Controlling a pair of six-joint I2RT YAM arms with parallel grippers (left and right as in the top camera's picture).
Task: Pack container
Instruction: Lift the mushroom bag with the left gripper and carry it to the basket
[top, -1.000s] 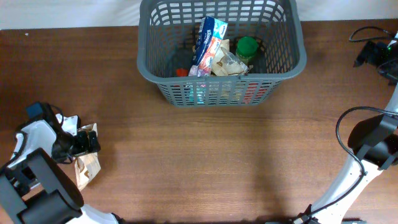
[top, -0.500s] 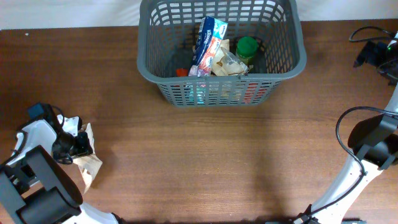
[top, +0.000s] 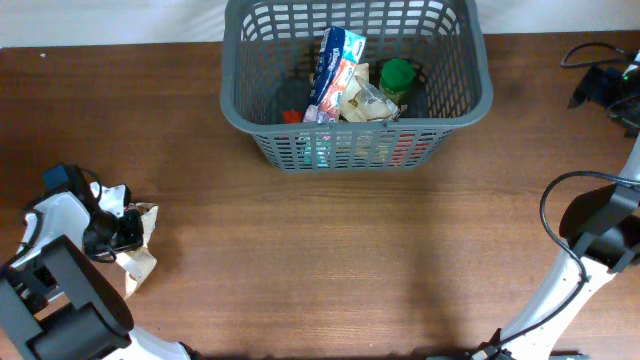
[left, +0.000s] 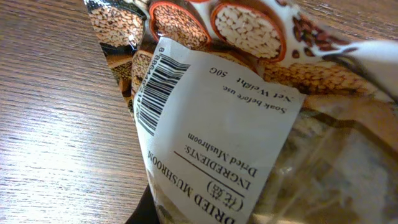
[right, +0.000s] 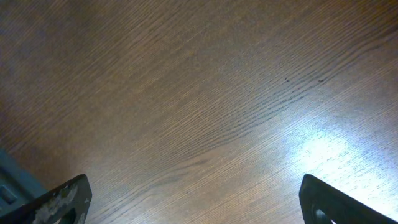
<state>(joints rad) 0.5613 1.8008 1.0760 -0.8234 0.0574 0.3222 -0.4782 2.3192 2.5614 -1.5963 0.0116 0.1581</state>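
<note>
The container (top: 355, 130), a big dark grey lattice basket, stands at the table's far middle. It holds a blue and white packet (top: 335, 65), a crinkled clear bag (top: 366, 101) and a green-lidded jar (top: 397, 77). At the table's left edge my left gripper (top: 128, 232) is shut on a brown bag of dried mushrooms (top: 141, 262). That bag (left: 236, 118) fills the left wrist view with its white label and hides the fingers. My right gripper (right: 196, 202) is open over bare wood at the far right, with nothing between its fingers (right: 62, 200).
Brown wooden tabletop (top: 350, 250) stretches between the bag and the basket. The right arm's base and black cables (top: 590, 225) sit along the right edge. The left arm's body (top: 60, 300) fills the bottom left corner.
My left gripper has closed on the dried mushroom bag, which has crumpled and shifted slightly under the grip. The right arm has not moved.
</note>
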